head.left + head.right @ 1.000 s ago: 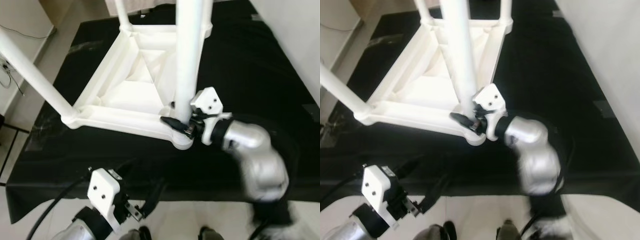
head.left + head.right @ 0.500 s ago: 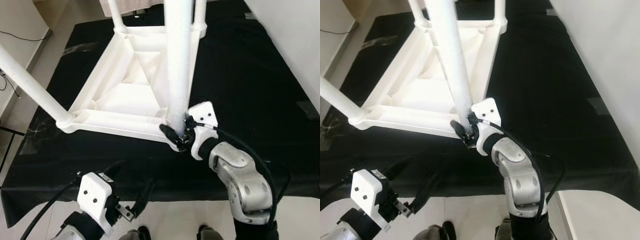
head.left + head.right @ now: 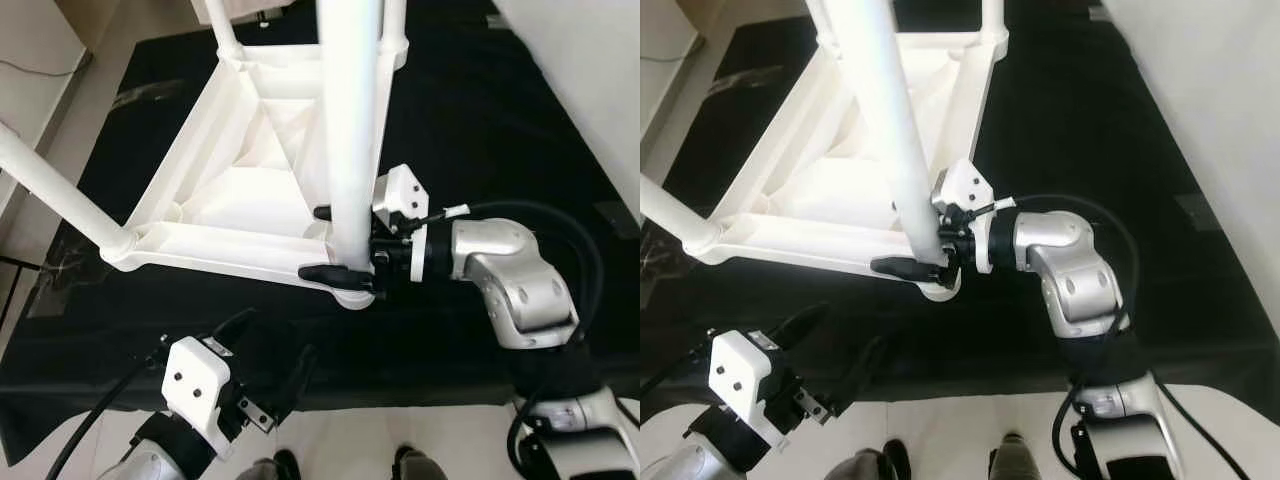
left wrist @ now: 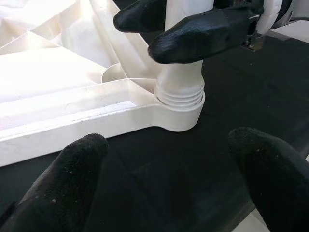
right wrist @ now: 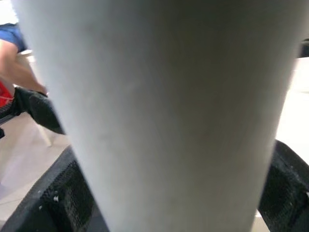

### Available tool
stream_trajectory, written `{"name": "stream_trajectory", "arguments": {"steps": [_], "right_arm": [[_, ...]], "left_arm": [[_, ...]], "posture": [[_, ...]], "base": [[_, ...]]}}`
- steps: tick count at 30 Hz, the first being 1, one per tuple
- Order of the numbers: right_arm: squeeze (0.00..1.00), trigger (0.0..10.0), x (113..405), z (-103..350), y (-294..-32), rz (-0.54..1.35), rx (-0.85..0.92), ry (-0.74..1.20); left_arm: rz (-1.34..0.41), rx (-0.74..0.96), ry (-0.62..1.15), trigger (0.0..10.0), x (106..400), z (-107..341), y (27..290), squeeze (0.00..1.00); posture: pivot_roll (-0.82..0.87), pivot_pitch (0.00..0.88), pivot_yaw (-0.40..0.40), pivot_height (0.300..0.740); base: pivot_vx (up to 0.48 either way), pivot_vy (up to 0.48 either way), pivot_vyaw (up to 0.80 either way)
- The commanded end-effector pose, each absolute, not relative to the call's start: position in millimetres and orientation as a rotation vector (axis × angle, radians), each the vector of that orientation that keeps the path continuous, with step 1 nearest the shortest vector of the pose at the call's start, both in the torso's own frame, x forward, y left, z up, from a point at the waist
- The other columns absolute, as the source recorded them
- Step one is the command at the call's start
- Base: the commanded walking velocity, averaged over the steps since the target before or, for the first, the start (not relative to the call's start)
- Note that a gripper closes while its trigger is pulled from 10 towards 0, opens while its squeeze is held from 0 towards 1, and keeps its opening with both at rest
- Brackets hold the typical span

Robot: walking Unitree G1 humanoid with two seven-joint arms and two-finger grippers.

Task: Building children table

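Your right gripper [image 3: 340, 245] reaches in sideways, fingers open around the leg [image 3: 352, 130] just above its socket on the upturned table [image 3: 250, 200] lying on the black cloth [image 3: 480, 120], while your left gripper [image 3: 265, 350] hovers open below.

The white table [image 3: 250, 180] lies upside down on a black mat [image 3: 480, 130], its ribbed underside facing up. Legs stand in its corner sockets: the near leg [image 3: 350, 130] rises from the near right socket, and a second leg [image 3: 50, 190] slants away from the near left socket. The right hand [image 3: 340, 243] reaches in from the right, one black finger on each side of the near leg, just above the socket. The left hand [image 3: 275, 350] hangs low over the mat's near edge, fingers spread, holding nothing, well apart from the table. Light floor [image 3: 340, 440] shows below the mat.
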State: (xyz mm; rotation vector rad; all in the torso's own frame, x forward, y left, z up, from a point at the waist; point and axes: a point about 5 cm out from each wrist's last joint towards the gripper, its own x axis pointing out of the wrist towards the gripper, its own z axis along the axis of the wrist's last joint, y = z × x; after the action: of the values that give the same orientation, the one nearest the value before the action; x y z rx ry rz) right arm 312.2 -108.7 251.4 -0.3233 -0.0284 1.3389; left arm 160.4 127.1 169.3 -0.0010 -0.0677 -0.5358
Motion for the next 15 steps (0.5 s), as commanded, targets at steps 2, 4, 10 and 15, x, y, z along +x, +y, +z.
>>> {"name": "stream_trajectory", "arguments": {"steps": [2, 4, 10, 15], "right_arm": [[0.00, 10.0, 316.1, 255.3, -101.4, 1.420, -0.330, -0.035], [0.00, 0.0, 321.1, 260.3, -102.5, 1.440, -0.344, -0.041], [0.00, 0.0, 313.4, 261.8, -110.5, 1.537, -0.321, -0.041], [0.00, 0.0, 309.8, 256.3, -117.9, 1.526, -0.313, -0.022]], "left_arm": [[-0.536, 0.000, -0.047, 10.0, 158.3, 164.4, 127.2, 0.00], [-0.536, -0.001, -0.048, 10.0, 157.8, 164.5, 126.2, 0.00], [-0.529, -0.009, -0.050, 10.0, 157.4, 165.0, 126.2, 0.00], [-0.528, -0.011, -0.051, 10.0, 157.5, 165.1, 126.1, 0.00]], "posture": [[-0.01, 0.284, 0.111, 0.740], [0.00, 0.285, 0.103, 0.740], [-0.01, 0.295, 0.104, 0.740], [-0.01, 0.298, 0.100, 0.740]], "base": [[0.000, 0.000, 0.00], [0.000, 0.000, 0.00], [0.000, 0.000, 0.00], [0.000, 0.000, 0.00]]}}
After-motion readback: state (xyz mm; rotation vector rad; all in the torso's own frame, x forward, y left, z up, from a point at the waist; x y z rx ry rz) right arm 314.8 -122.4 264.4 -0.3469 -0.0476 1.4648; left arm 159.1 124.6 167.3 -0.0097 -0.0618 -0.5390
